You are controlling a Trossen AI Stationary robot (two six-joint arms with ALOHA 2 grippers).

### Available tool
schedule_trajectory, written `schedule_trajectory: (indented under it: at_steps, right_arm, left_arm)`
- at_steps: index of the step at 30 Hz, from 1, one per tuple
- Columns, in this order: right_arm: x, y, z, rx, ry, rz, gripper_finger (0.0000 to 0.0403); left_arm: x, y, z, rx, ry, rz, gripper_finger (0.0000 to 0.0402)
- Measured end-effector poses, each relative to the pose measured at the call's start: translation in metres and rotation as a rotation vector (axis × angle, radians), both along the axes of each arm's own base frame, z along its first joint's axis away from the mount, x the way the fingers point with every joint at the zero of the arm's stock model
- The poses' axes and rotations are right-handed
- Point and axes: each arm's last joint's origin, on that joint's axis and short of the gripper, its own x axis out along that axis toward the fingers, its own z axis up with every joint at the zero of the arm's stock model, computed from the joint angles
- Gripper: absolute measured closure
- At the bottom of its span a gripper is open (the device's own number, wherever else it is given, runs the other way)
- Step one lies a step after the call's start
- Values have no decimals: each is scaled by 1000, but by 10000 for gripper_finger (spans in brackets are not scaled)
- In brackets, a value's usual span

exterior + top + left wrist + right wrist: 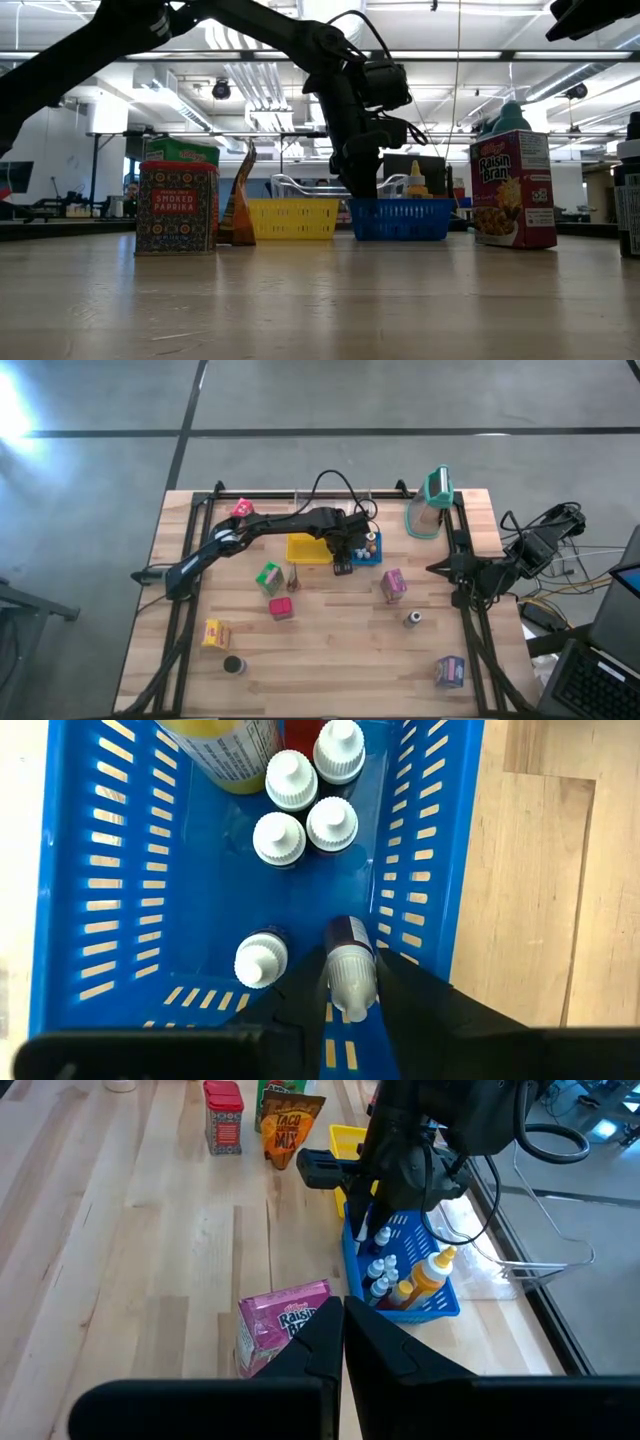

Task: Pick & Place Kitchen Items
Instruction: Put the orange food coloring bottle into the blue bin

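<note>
Holding small bottle (349, 970) in blue basket (430, 850) w/ left hand (350, 1005).

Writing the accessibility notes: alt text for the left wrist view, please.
The left end effector holds a small white-capped bottle between its fingers, low inside the blue basket. Five more white-capped bottles stand in the basket, one beside the held bottle, and a yellow bottle lies at its far end.

Two baskets (308, 549); about six small bottles (279, 838); six cartons (392, 585).

Bottles (279, 838) inside basket (120, 850) — second basket (308, 548) just left, cartons (268, 577) before both.
</note>
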Motion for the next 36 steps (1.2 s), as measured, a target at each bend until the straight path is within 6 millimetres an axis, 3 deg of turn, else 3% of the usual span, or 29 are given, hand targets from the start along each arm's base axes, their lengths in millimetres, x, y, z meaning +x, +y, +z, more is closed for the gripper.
schedule_trajectory:
  at_steps: [11,20,27,36]
  right_arm:
    - [0,0,0,0,0,1,394]
    - [0,0,0,0,1,1,394]
    - [0,0,0,1,1,2,394]
    - [0,0,0,8,2,4,394]
  left_arm:
    - [0,0,0,-1,0,1,307]
    - [0,0,0,-4,0,10,248]
    - [0,0,0,-5,0,10,236]
    - [-5,-2,18,8,-26,-6,236]
